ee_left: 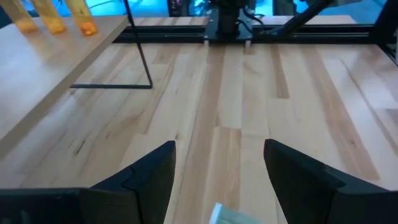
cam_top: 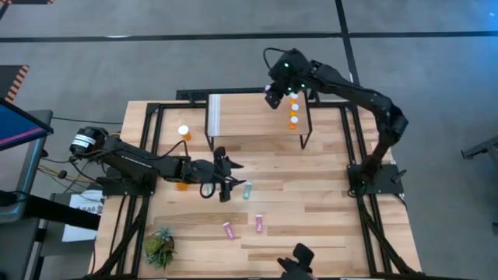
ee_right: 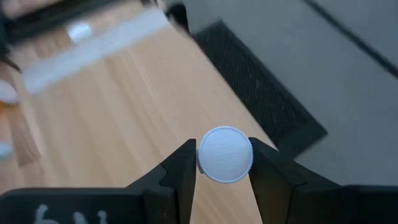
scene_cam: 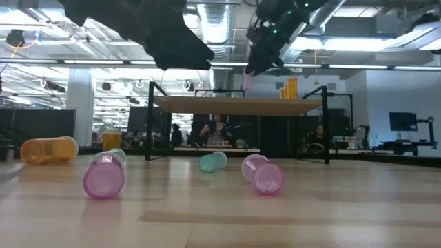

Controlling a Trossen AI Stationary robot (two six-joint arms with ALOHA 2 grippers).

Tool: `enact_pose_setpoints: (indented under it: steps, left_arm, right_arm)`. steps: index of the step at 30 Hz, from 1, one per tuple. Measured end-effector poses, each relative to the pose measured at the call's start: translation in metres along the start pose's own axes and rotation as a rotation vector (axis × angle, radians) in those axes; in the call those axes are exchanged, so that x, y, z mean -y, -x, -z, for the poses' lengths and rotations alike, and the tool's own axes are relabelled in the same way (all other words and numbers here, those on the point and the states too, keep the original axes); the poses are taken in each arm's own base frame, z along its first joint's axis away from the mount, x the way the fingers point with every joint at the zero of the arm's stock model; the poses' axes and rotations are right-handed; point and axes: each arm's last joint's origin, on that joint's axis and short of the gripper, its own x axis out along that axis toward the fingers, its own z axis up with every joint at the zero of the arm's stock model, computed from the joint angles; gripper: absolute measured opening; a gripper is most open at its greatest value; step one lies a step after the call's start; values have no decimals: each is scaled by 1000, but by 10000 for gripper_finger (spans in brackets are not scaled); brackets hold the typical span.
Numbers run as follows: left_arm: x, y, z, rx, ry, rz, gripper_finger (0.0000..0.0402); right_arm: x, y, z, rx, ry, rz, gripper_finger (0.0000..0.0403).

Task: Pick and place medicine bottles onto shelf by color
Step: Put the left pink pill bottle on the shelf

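Note:
The shelf (cam_top: 257, 118) stands at the table's far middle and carries a row of orange medicine bottles (cam_top: 293, 110) at its right end. My right gripper (cam_top: 274, 96) hovers over the shelf's far edge, shut on a pink bottle (scene_cam: 247, 82). My left gripper (cam_top: 236, 180) is well above the table's middle, open, with a teal bottle (cam_top: 247, 190) lying on its side just in front of its fingers. Two pink bottles (cam_top: 228, 230) (cam_top: 259, 224) lie on their sides nearer the front. One orange bottle (cam_top: 184, 132) stands upright left of the shelf; another (cam_top: 181, 185) lies under my left arm. My right gripper pinches the pink bottle at its white cap (ee_right: 225, 155) between the two fingers, which sit on opposite sides of the cap. The fingers slant down from the table's right. The bottle is lifted clear, above the shelf top.
A pale translucent panel (cam_top: 215, 115) covers the shelf's left end. A small spiky green plant (cam_top: 159, 247) sits at the near left corner. Black frame rails (cam_top: 156, 132) run along the table's sides. Bare wood lies right of the teal bottle.

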Motion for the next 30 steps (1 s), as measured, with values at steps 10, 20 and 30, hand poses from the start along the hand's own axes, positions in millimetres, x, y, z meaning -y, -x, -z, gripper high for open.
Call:
enact_pose_setpoints:
  steps: [10,20,30]
  left_arm:
    - [-1,9,-8,40,-17,25,232]
    - [-9,29,2,167,46,15,232]
    - [-21,62,10,316,119,24,232]
  right_arm:
    - [7,-25,-9,-158,2,-1,153]
    - [-3,-33,-6,-189,16,-25,154]
    - [-7,-32,-1,-247,20,-22,155]
